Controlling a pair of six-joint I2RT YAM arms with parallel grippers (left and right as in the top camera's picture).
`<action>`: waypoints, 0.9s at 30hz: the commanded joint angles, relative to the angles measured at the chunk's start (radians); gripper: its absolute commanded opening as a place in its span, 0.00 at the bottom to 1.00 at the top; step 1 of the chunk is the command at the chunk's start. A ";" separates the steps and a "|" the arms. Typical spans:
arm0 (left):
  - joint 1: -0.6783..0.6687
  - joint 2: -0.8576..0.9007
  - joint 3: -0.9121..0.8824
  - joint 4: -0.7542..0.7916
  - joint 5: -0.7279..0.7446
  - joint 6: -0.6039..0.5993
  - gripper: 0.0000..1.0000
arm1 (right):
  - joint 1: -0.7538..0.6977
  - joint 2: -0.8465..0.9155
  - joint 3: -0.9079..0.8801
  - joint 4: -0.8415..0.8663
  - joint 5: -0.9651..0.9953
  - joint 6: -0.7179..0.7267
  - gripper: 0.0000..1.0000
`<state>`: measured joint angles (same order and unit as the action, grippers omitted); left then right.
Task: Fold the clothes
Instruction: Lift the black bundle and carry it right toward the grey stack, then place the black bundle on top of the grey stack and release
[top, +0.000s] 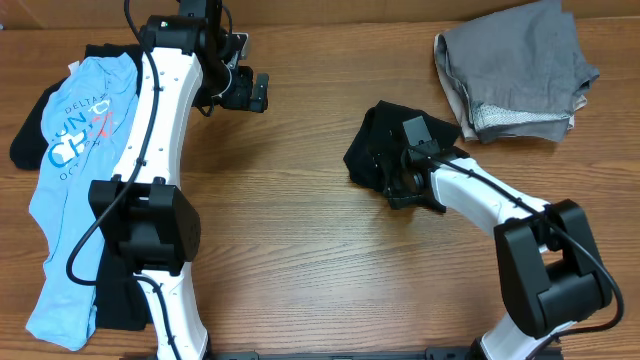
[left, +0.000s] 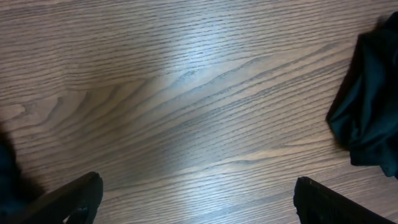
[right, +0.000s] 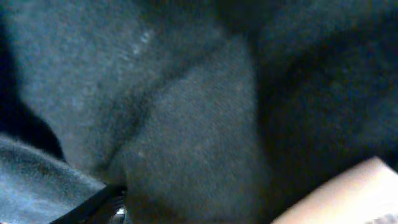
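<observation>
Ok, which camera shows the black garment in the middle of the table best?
The overhead view: it shows nearly all of the crumpled black garment on the table, with the right gripper on it. The left wrist view catches only its edge; the right wrist view is a blurred close-up of dark cloth.

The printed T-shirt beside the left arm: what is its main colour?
The T-shirt is light blue; the overhead view shows it best.

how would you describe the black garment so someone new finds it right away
On the wooden table, look right of centre, where the white right arm reaches in. The black garment is the crumpled dark heap at its tip, unlike the grey folded pile behind it.
</observation>
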<state>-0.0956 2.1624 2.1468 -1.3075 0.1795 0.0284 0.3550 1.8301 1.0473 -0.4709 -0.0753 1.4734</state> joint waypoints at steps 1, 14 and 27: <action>0.007 0.009 -0.005 0.004 -0.006 -0.006 1.00 | -0.001 0.083 -0.014 0.037 0.004 0.004 0.52; 0.008 0.009 -0.005 0.005 -0.012 -0.005 1.00 | -0.071 0.014 0.069 0.013 -0.174 -0.616 0.04; 0.007 0.009 -0.005 0.008 -0.026 -0.005 1.00 | -0.167 -0.198 0.386 -0.471 -0.132 -1.089 0.04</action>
<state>-0.0959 2.1624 2.1468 -1.3033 0.1608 0.0284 0.1890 1.7000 1.3289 -0.9001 -0.2276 0.5579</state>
